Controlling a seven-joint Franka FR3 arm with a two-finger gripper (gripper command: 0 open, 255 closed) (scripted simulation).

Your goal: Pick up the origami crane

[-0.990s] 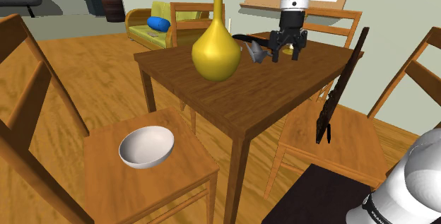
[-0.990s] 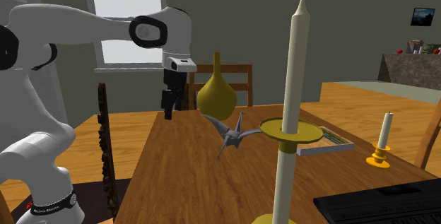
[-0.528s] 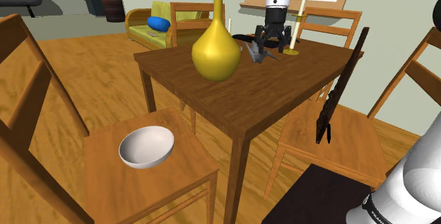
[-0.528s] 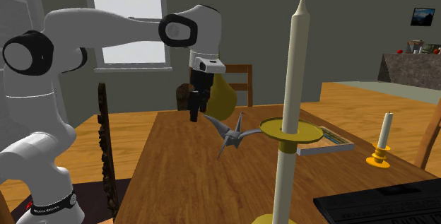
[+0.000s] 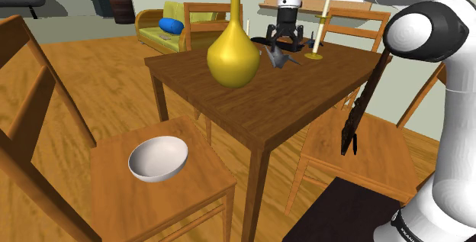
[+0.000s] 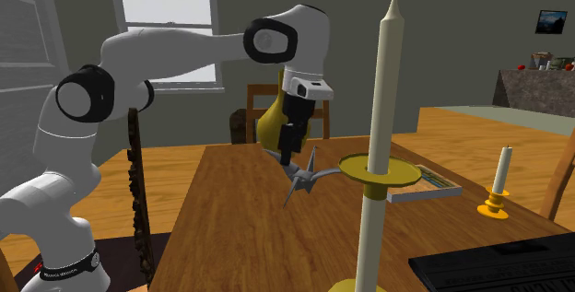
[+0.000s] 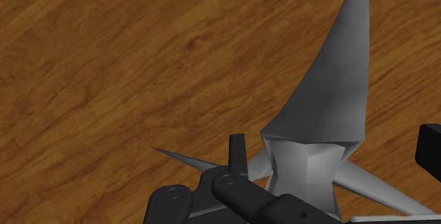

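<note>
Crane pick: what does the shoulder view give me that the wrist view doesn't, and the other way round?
Shoulder, not wrist: the yellow vase next to the grey crane, a candle in its holder beyond it, and a white bowl on a chair. Wrist, not shoulder: the crane's body between the open fingers, with gaps either side, not clasped. Both: the crane, the black gripper and the wooden table.

Shoulder view bright, evenly lit. Second exterior view dimmer, window (image 6: 170,0) glowing white. Wrist view: flat light.
</note>
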